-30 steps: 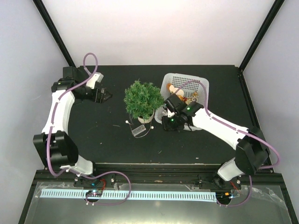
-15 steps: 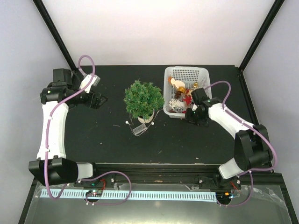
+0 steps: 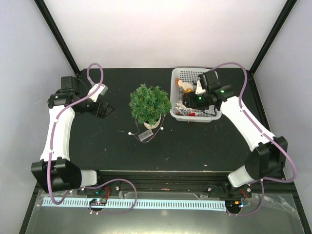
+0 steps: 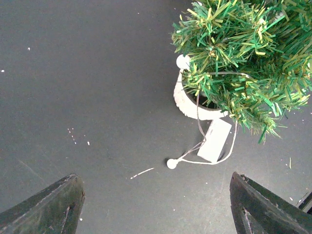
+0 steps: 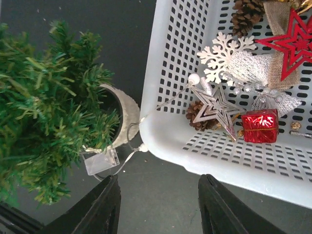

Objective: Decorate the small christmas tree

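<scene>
The small christmas tree [image 3: 149, 103] stands mid-table on its round beige base [image 4: 187, 102]; its green branches [image 5: 44, 122] fill the left of the right wrist view. A thin light wire with white beads and a clear battery box [image 4: 214, 140] lies by the base, and one strand runs into the white basket [image 5: 170, 58]. My left gripper [image 3: 106, 109] hovers left of the tree, open and empty [image 4: 156, 214]. Over the basket's left side, my right gripper [image 3: 188, 103] stands open with nothing between its fingers [image 5: 160, 209].
The basket [image 3: 210, 118] right of the tree holds a red star [image 5: 292, 44], white snowflake [image 5: 222, 56], silver star [image 5: 214, 108], red gift box [image 5: 260, 126] and pinecones [image 5: 246, 12]. Black frame posts rise at the back corners.
My right arm swung from the basket's near-left corner to above the basket, and its jaws opened wider. The left arm shifted slightly; a wire bead on the table slid a little left.
</scene>
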Tool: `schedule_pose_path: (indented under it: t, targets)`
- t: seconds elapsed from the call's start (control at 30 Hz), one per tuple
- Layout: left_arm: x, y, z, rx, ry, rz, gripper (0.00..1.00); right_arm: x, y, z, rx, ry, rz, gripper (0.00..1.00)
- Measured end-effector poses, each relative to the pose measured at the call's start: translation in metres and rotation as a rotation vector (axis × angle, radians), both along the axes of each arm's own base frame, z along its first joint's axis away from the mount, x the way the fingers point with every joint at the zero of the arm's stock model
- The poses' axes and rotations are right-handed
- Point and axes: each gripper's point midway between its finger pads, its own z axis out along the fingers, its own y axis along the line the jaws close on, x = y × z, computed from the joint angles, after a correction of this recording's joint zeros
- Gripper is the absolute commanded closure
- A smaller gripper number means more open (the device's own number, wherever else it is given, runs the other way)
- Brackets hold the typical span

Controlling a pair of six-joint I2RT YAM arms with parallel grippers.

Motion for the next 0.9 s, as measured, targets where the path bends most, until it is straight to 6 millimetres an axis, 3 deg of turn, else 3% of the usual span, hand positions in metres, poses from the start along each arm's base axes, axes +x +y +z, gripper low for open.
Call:
schedule_pose_path:
  t: [0.07,0.33,0.47,0.73,0.9]
  targets:
    - [0.001,-0.001,0.001,-0.003,-0.01,-0.004,0.18,0.006,0.003,-0.006,-0.013,0.015,0.019,0.54]
    - [0.005,-0.003,-0.006,-0.029,0.021,-0.016,0.18,0.018,0.016,-0.072,-0.06,0.176,0.066,0.53]
    - [0.007,-0.003,-0.009,-0.035,0.046,-0.016,0.18,0.031,0.024,-0.094,-0.045,0.223,0.072,0.48]
    - [0.009,-0.003,-0.01,-0.04,0.067,-0.007,0.18,0.057,0.041,-0.122,0.016,0.281,0.074,0.44]
    - [0.012,-0.002,-0.011,-0.04,0.075,-0.006,0.18,0.061,0.046,-0.129,0.046,0.3,0.073,0.57]
